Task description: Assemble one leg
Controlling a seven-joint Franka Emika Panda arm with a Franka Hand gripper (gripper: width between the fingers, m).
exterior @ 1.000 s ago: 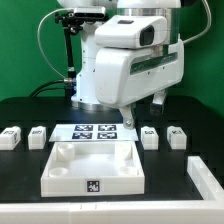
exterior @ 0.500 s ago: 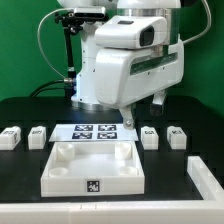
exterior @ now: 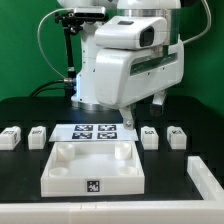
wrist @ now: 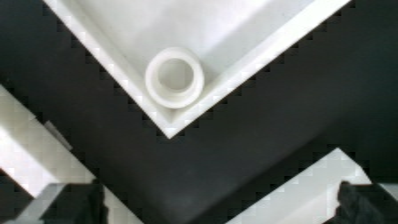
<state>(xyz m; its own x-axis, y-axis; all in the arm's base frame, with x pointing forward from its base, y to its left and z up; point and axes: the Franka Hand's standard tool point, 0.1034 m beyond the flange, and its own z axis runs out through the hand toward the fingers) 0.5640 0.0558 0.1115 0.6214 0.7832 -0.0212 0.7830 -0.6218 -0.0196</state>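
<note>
**Q:** Hovering over what, and in what state?

**A:** The gripper (wrist: pixel 210 206) hangs with its two dark fingers (wrist: pixel 64 205) spread apart and nothing between them. It is above one corner of the white panel (wrist: pixel 249 30), where a round corner hole (wrist: pixel 173 78) shows in the wrist view.

**Q:** Where is the leg?

**A:** Not in hand. Four lie on the black table (exterior: pixel 25 115), either side of the marker board (exterior: pixel 95 131). The near-right leg (exterior: pixel 150 137) and the far-right leg (exterior: pixel 177 135) are on the exterior view's right. The near-left leg (exterior: pixel 38 134) and the far-left leg (exterior: pixel 10 137) are on its left. All are apart from the panel.

**Q:** What could go wrong from here?

**A:** Three hazards, all judged rather than seen:

- A straight descent would likely drive a finger onto the panel's raised rim, shoving the panel askew.
- The wrist view shows no leg at all, so the approach must be lined up afresh, and an off-centre closure could twist or topple so small a post.
- The legs sit in near pairs, so a wide-open finger reaching for one may knock its neighbour.
</note>
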